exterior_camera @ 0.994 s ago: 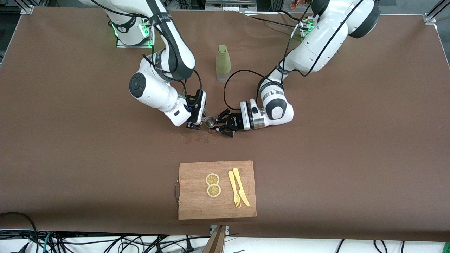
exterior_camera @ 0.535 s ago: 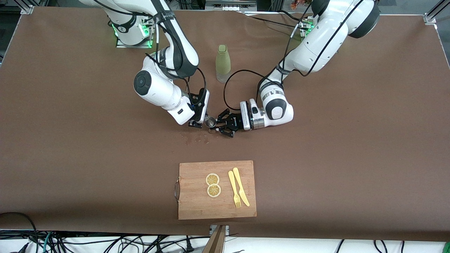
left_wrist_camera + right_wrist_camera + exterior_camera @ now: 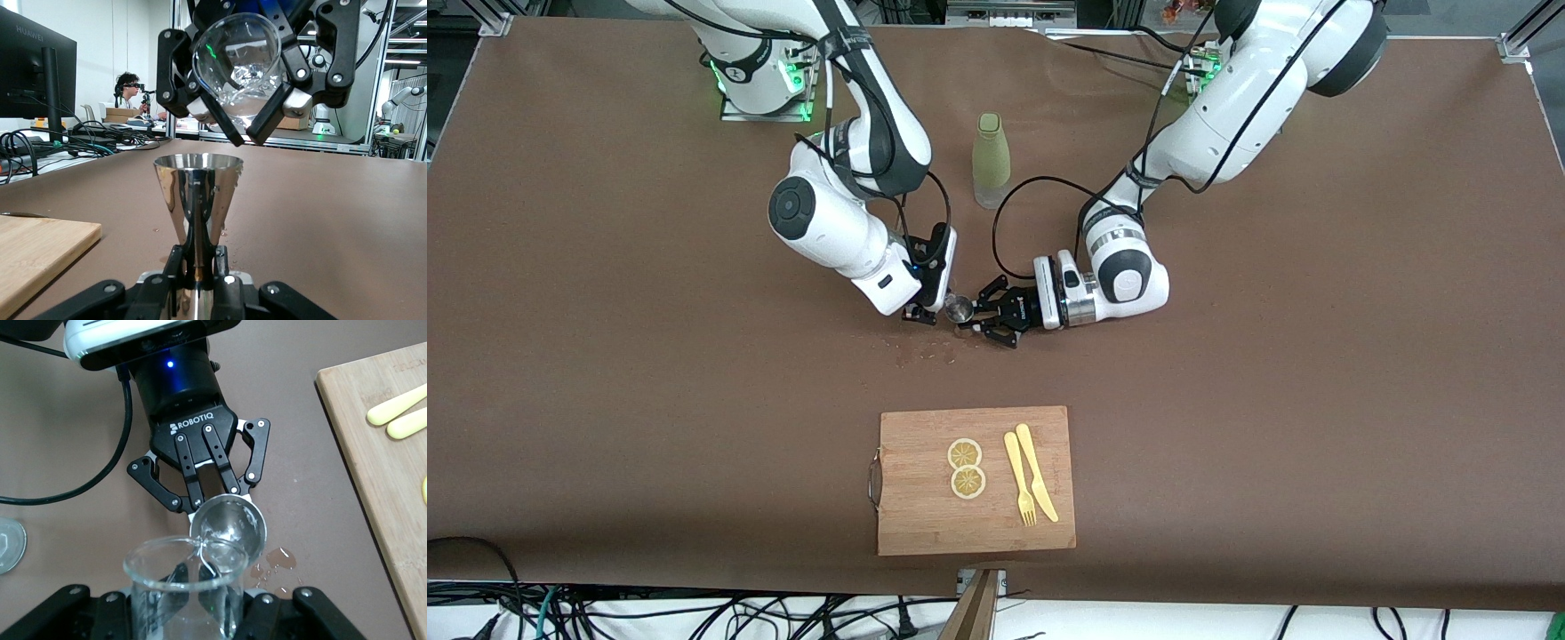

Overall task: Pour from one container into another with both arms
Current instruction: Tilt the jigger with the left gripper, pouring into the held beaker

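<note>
Two arms are meeting over the middle of the worktop (image 3: 605, 356). The right tool (image 3: 938, 313) is gripping a clear glass beaker (image 3: 239, 63), tilting it so its lip is hanging directly above a steel jigger (image 3: 960, 310). The left tool (image 3: 976, 320), lying low and level, is closing its fingers (image 3: 223, 477) on the jigger's narrow waist and holding it upright, wide mouth up. In the right wrist view, clear liquid is sitting at the beaker's lip and inside the jigger's bowl. Droplets (image 3: 277, 563) are wetting the worktop just beside the jigger, on the side toward the front camera.

A green bottle (image 3: 991, 160) is standing upright farther from the front camera than both tools, between the two arms and apart from them. A wooden board (image 3: 925, 524) is lying well nearer to the front camera, carrying two lemon slices (image 3: 966, 468) touching each other, with a yellow fork (image 3: 1019, 480) and a yellow knife (image 3: 1037, 473) side by side next to them.
</note>
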`<state>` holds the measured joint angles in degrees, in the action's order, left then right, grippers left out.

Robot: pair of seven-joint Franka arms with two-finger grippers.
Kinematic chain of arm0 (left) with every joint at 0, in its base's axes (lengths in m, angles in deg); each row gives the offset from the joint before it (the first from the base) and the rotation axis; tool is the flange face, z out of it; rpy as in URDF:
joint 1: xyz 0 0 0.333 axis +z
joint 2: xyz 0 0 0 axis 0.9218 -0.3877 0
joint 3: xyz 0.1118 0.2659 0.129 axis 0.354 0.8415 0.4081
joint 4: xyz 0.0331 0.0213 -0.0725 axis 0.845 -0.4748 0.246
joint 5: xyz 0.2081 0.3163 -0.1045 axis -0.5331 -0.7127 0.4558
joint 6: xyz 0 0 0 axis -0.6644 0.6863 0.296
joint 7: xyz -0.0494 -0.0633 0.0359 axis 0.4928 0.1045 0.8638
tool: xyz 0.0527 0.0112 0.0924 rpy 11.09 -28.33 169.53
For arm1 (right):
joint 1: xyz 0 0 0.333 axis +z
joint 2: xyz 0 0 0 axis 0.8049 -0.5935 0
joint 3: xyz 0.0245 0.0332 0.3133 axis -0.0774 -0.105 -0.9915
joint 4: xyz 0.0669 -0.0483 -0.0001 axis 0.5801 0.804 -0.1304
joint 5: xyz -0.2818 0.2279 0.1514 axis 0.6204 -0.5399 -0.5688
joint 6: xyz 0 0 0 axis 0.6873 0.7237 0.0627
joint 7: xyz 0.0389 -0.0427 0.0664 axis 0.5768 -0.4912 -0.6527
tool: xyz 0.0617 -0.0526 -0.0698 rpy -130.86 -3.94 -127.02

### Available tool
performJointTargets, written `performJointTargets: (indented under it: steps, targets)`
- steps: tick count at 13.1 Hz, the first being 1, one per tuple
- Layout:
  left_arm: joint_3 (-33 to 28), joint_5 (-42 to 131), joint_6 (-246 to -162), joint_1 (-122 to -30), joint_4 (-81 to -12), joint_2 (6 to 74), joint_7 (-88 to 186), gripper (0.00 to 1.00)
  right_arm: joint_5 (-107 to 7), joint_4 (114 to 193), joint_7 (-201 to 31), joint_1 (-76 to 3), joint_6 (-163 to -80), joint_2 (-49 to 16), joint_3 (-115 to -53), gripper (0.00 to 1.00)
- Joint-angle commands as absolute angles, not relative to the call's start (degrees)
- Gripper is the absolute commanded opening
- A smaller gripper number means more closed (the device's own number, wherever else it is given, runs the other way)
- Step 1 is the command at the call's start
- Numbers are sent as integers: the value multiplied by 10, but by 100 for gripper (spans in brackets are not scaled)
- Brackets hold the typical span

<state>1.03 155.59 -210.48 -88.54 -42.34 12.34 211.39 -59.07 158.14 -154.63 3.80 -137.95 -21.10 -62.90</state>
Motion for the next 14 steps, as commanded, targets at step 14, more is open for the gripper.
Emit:
performJointTargets:
  steps: [14]
  targets:
    - [9, 1579, -2119, -875, -431, 148, 2172, 0, -589, 1551, -1525, 39, -1371, -184, -610, 12]
